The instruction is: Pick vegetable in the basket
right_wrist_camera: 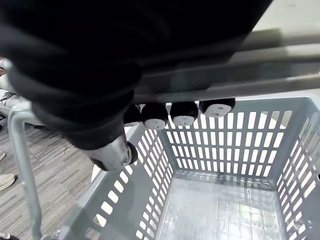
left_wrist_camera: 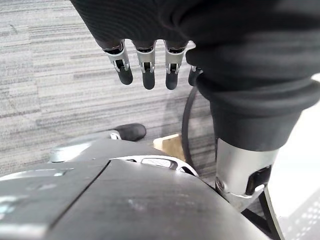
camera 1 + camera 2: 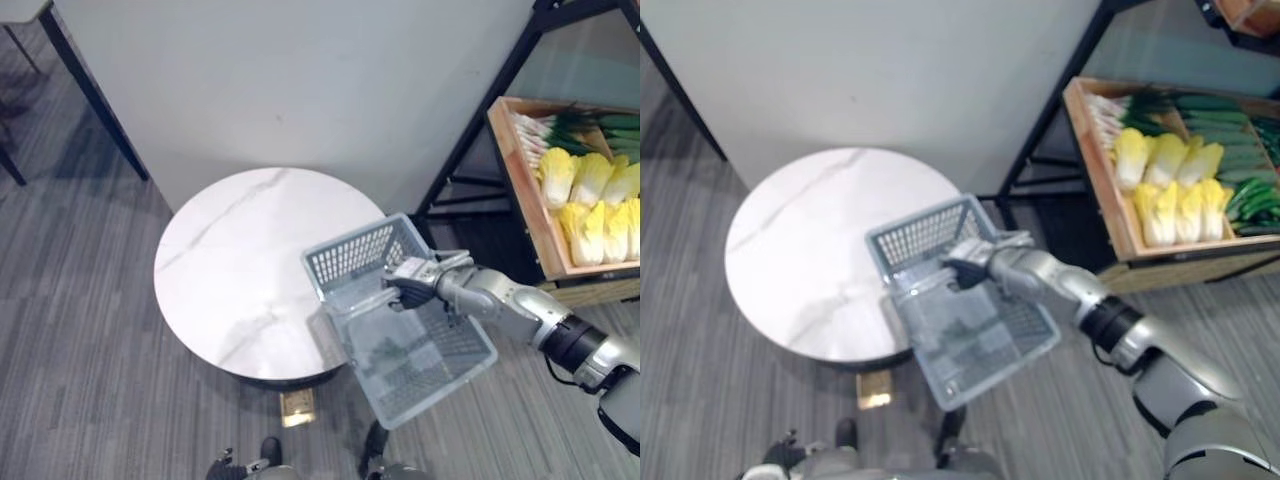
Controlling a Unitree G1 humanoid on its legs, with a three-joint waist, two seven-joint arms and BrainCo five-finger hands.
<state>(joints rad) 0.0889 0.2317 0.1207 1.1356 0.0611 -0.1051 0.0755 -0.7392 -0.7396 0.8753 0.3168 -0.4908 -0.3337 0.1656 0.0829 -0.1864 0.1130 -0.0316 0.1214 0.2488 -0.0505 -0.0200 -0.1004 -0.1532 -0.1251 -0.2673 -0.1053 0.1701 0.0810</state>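
Left eye view: the right robot hand is clamped on the handle of the grey basket, which hangs at the edge of the round worktop. The vegetables lie well apart in a shelf crate.

Left wrist view: the left robot hand hangs above the floor with its fingers straight.

Right wrist view: the fingers curl round the handle.

Right arm comes in from the lower right corner of the head view, elbow bent, silver forearm stretched out toward the middle of the frame. There the right hand is closed, its dark-tipped fingers curled round the basket handle, wrist roughly level. The left hand hangs low at the robot's side, loose and holding nothing, its digits straight in a row at the top of its wrist view.
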